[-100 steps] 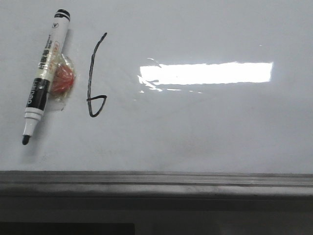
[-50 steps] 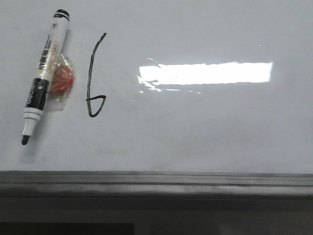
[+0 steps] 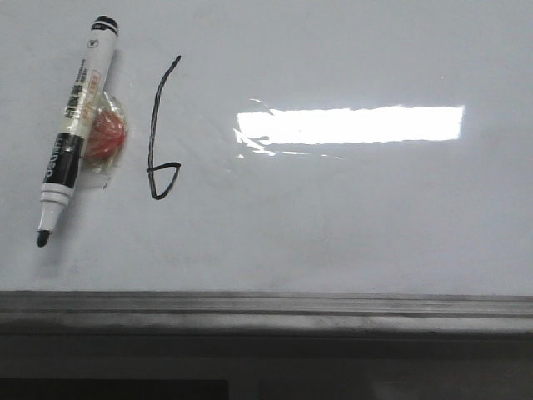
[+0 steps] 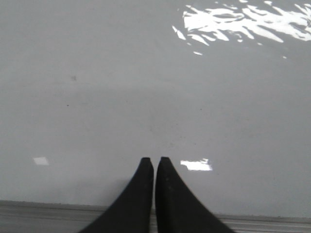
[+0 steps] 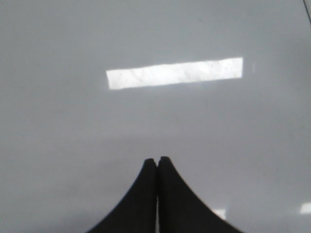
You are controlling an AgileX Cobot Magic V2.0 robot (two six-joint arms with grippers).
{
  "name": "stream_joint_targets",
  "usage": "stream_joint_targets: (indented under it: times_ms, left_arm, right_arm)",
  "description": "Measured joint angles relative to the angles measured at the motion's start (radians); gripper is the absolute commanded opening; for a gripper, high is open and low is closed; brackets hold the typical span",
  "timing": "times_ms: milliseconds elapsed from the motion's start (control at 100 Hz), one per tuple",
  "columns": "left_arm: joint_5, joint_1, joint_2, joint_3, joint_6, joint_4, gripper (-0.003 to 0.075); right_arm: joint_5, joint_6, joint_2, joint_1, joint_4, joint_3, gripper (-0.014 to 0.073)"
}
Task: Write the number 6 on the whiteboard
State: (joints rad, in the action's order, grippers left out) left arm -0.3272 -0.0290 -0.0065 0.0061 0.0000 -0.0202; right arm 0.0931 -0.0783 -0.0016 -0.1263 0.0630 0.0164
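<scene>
The number 6 is drawn in thin black stroke on the whiteboard, left of its bright light reflection. A black-and-white marker pen lies uncapped on the board left of the 6, tip toward the near edge. Neither gripper shows in the front view. My left gripper is shut and empty over bare board near the frame edge. My right gripper is shut and empty over bare board, below a bright reflection.
A red, clear-wrapped small object lies against the marker's right side. The board's dark grey frame edge runs along the near side and also shows in the left wrist view.
</scene>
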Motion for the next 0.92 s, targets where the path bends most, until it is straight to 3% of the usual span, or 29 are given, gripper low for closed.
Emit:
stream_joint_targets:
  times_ms: [240,920]
  left_arm:
    - [0.000,0.000,0.000,0.000,0.000,0.002,-0.0019]
    - [0.000,0.000,0.000,0.000,0.000,0.002,-0.0019]
  right_arm:
    - [0.216,0.008,-0.009,-0.002,0.009,0.000,-0.0064]
    - [0.234,0.027,-0.009,-0.002,0.011,-0.003,-0.0064]
